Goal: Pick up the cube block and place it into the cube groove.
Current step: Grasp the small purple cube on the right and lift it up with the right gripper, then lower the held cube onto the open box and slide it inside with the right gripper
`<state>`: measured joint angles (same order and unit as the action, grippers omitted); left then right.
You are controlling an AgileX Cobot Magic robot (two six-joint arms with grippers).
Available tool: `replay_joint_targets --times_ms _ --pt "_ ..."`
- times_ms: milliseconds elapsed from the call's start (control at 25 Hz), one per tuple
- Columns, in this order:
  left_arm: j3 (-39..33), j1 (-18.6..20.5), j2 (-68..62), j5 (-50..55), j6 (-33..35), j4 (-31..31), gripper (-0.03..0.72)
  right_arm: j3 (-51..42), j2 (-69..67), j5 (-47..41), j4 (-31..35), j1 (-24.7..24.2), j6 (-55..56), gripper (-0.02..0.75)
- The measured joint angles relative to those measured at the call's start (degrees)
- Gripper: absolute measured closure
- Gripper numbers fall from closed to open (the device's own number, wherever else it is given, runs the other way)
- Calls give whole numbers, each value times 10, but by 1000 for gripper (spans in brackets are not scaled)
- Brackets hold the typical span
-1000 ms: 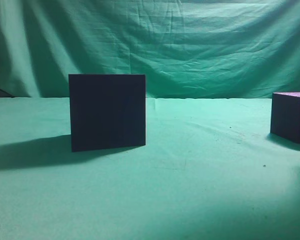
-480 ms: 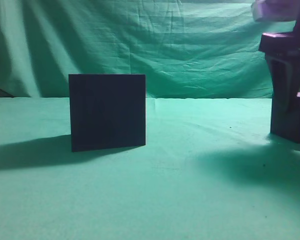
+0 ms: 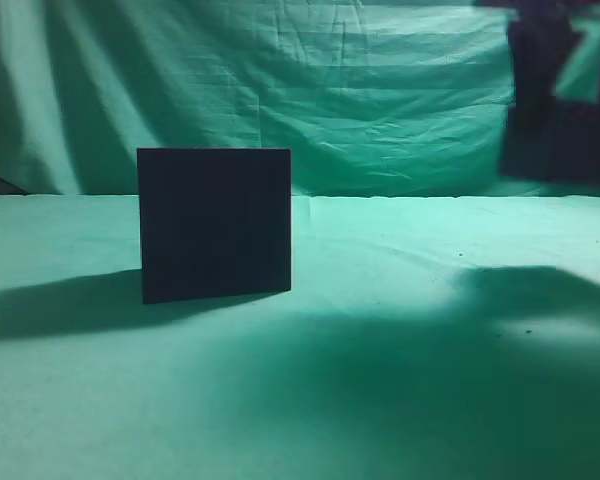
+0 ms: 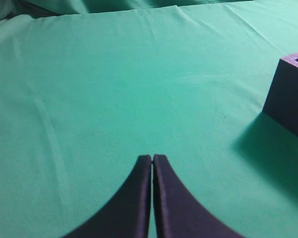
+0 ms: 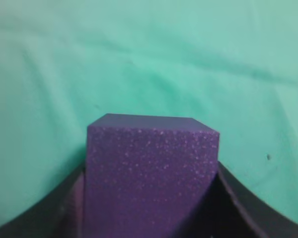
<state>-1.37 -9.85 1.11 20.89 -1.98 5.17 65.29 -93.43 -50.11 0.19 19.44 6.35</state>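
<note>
The right claw (image 5: 151,198) is gripping the small purple foam cube block (image 5: 151,173) between its fingers; the left claw (image 4: 152,163) is resting clenched, with the large near-black box-shaped cube groove (image 4: 290,96) sitting ahead to its right.

Showing: one cube groove (image 3: 215,224), sitting on one green cloth (image 3: 380,300); one cube block (image 5: 151,173); two grippers, the left gripper (image 4: 152,161) and right gripper (image 5: 151,208).
</note>
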Motion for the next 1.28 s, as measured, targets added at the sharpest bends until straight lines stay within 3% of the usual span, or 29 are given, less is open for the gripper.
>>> replay_joint_targets --times_ms 80,280,440,560,880,1280 --pt "0 0 0 0 0 0 688 45 13 -19 11 23 0 315" --pt "0 0 0 0 0 0 688 136 20 -64 28 136 31 315" --pt "0 0 0 0 0 0 688 182 -5 -62 35 226 57 315" --pt "0 0 0 0 0 0 688 208 -43 -61 36 266 64 315" --pt "0 0 0 0 0 0 688 241 -131 -59 36 278 96 315" --pt "0 0 0 0 0 0 688 244 -143 -80 36 278 103 315"
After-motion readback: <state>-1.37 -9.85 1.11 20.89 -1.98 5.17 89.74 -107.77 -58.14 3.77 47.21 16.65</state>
